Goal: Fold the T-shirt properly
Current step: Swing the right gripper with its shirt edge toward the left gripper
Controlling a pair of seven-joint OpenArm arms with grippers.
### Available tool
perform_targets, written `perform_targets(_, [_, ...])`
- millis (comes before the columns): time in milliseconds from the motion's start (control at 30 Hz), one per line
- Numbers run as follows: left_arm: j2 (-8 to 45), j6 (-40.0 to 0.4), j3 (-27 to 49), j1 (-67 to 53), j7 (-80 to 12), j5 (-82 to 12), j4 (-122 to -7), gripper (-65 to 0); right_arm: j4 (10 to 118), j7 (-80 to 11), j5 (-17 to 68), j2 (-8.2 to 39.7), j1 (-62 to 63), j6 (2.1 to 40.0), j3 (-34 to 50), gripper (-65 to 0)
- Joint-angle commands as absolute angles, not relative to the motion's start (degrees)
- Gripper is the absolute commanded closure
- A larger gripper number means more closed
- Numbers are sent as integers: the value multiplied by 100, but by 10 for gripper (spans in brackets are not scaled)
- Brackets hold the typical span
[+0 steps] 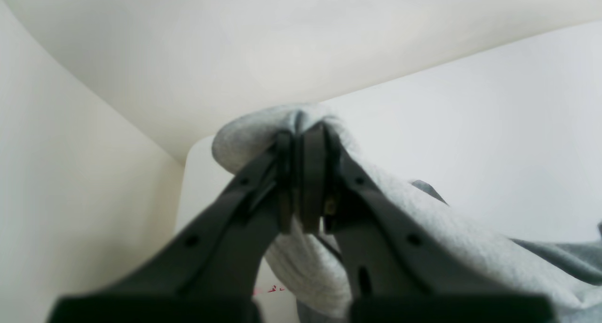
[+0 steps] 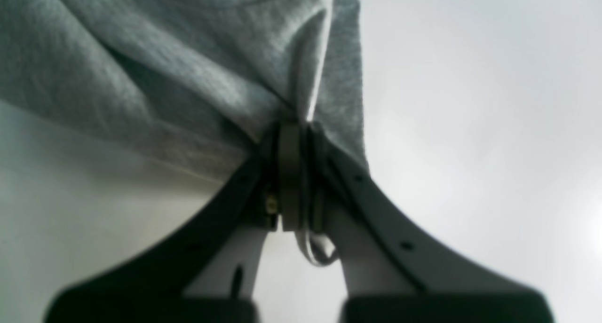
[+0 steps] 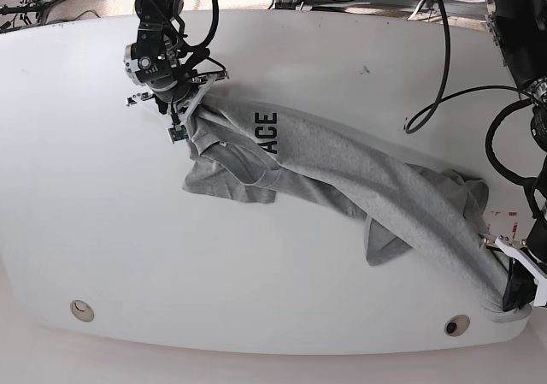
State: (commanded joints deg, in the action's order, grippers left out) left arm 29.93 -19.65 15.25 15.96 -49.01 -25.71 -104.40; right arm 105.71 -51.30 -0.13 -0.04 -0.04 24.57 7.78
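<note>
The heather-grey T-shirt (image 3: 342,174) lies stretched in a twisted band from the table's upper left to its lower right, with the black letters "ACE" (image 3: 267,132) showing. At the upper-left end my right gripper (image 3: 182,110) is shut on a bunched fold of the shirt (image 2: 197,64), and the wrist view shows its jaws (image 2: 296,132) pressed together on cloth. At the lower-right end, near the table edge, my left gripper (image 3: 511,292) is shut on the other end of the shirt (image 1: 423,210), fabric wrapping over its closed fingertips (image 1: 303,137).
The white table (image 3: 102,204) has two small round holes near its front edge (image 3: 82,309) (image 3: 455,326). Black cables (image 3: 444,67) loop over the back right. A small red mark (image 3: 513,215) sits by the right edge, close to the left arm.
</note>
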Motion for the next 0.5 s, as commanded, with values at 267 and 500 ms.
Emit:
perform_targets(267, [2967,-1965,1657,1429,-4884,-2369,-10624,-24,10563,-5130,-13,-4,13,2457,778,-29])
perform_targets(500, [2967,-1965,1745,1385,-4892,-2369,-10642,-24,10554,-5130,-13,-4,75,2457,743,-29])
